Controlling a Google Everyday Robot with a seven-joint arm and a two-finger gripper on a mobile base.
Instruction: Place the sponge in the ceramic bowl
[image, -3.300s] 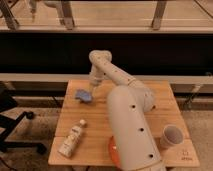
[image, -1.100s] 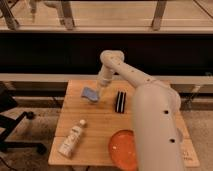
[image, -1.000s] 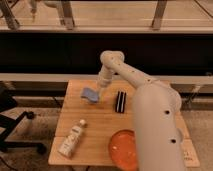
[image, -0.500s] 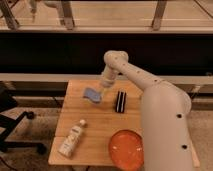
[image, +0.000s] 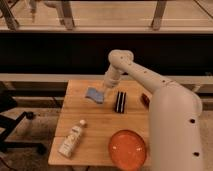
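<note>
The light-blue sponge (image: 93, 94) hangs just above the back left part of the wooden table (image: 100, 124). My gripper (image: 103, 89) reaches down from the white arm and is shut on the sponge's right edge. The ceramic bowl (image: 128, 149), a wide orange-red dish, sits at the table's front edge, well in front and to the right of the sponge. It holds nothing. The arm's large white body covers the table's right side.
A black rectangular block (image: 120, 101) lies just right of the sponge. A white bottle (image: 71, 140) lies on its side at the front left. A small dark reddish object (image: 145, 99) sits by the arm. A black chair (image: 10, 125) stands left of the table.
The gripper has carried the sponge from the table's left side to the right, toward the black block. The arm's body has swung right, uncovering the orange bowl.
</note>
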